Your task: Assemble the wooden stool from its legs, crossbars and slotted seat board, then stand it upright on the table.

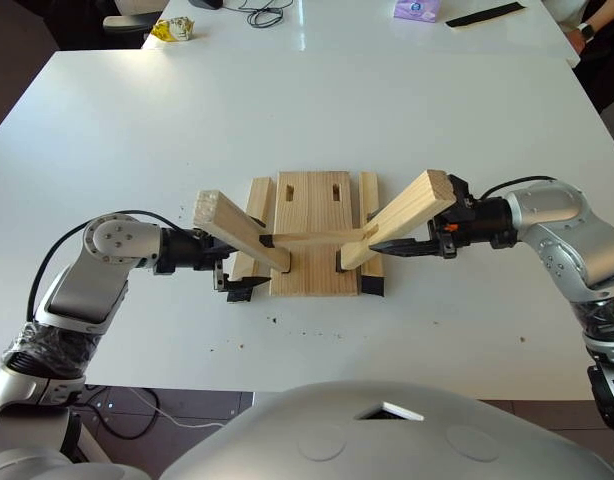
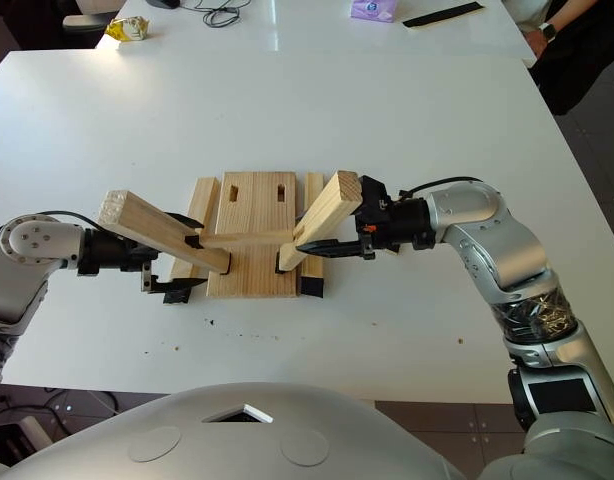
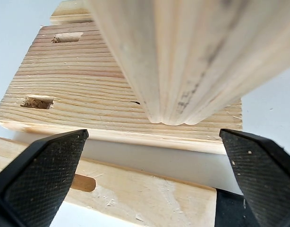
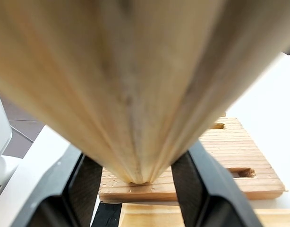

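Note:
The slotted seat board (image 1: 312,215) lies flat at the table's middle. Above it two legs lean outward in a V, joined low down by a thin crossbar (image 1: 312,238). My left gripper (image 1: 232,265) is open, its fingers (image 3: 41,175) spread wide on either side of the left leg (image 1: 235,228) without touching it. The right leg (image 1: 407,212) slants up to the right, and my right gripper (image 1: 392,245) is shut on it, with its fingers (image 4: 88,184) pressed against both sides of the wood. Two more wooden pieces lie along the board's left (image 1: 255,205) and right (image 1: 368,192) edges.
At the table's far edge lie a yellow packet (image 1: 173,30), dark cables (image 1: 262,12), a purple pack (image 1: 415,10) and a black strip (image 1: 484,15). White tabletop (image 1: 137,130) spreads wide around the board. The near edge runs close below the grippers.

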